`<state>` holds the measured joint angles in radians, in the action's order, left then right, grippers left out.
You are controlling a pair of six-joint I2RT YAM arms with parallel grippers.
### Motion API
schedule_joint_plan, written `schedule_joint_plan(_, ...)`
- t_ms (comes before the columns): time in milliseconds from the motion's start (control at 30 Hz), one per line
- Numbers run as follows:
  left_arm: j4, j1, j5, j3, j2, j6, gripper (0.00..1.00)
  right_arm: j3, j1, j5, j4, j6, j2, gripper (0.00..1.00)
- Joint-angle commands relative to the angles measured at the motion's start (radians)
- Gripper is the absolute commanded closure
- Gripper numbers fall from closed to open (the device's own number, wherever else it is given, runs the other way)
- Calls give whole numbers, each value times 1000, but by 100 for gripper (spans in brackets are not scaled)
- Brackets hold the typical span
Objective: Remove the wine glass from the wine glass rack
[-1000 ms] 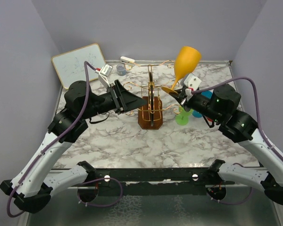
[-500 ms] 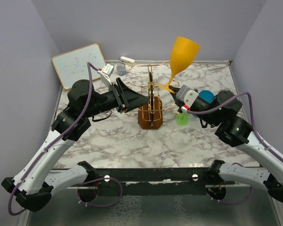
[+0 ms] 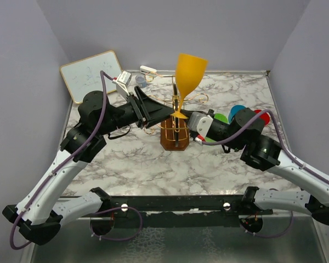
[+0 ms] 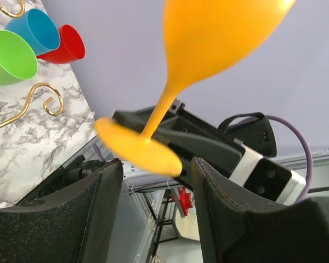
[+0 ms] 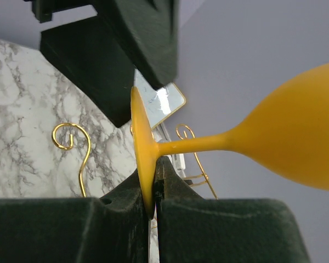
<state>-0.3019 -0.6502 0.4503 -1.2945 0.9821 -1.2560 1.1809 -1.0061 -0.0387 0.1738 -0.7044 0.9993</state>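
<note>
The orange wine glass [image 3: 188,74] stands upright in the air over the gold wire rack [image 3: 175,123], which sits on its brown wooden base [image 3: 174,141]. My right gripper [image 3: 187,118] is shut on the rim of the glass's foot [image 5: 142,159], with the stem pointing right in the right wrist view. My left gripper [image 3: 165,113] is open, close to the foot from the left. In the left wrist view the foot [image 4: 137,148] sits just beyond the left gripper's [image 4: 156,181] spread fingers [image 4: 93,219]. The left fingers [image 5: 115,49] show above the foot in the right wrist view.
Green [image 3: 221,118], blue [image 3: 238,112] and red [image 3: 261,114] cups lie on the marble table behind the right arm. A whiteboard [image 3: 92,74] leans at the back left. Small items [image 3: 142,79] sit at the back edge. Gold scroll arms [image 4: 41,98] stick out from the rack.
My right gripper has carried the orange glass leftwards from the rack's right side to over the rack, up to the left gripper. The left arm has barely moved.
</note>
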Motion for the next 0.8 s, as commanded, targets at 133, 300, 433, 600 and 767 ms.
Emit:
schedule_joint_plan(133, 38, -5, -24, -35, 3, -29, 44, 15, -86, 106, -77, -54, 18, 98)
schedule_joint_plan(300, 64, -5, -3, 3, -1, -41, 45, 6, -122, 145, -99, -90, 32, 98)
schedule_joint_plan(433, 97, -6, 23, 21, 7, -53, 60, -5, -167, 202, -109, -129, 53, 97)
schedule_joint_plan(600, 78, -5, 26, 19, -8, -22, 100, -45, -176, 238, -147, -104, 27, 87)
schedule_joint_plan(767, 30, -5, -21, 33, -54, 29, 100, -67, -176, 261, -87, -33, -32, 63)
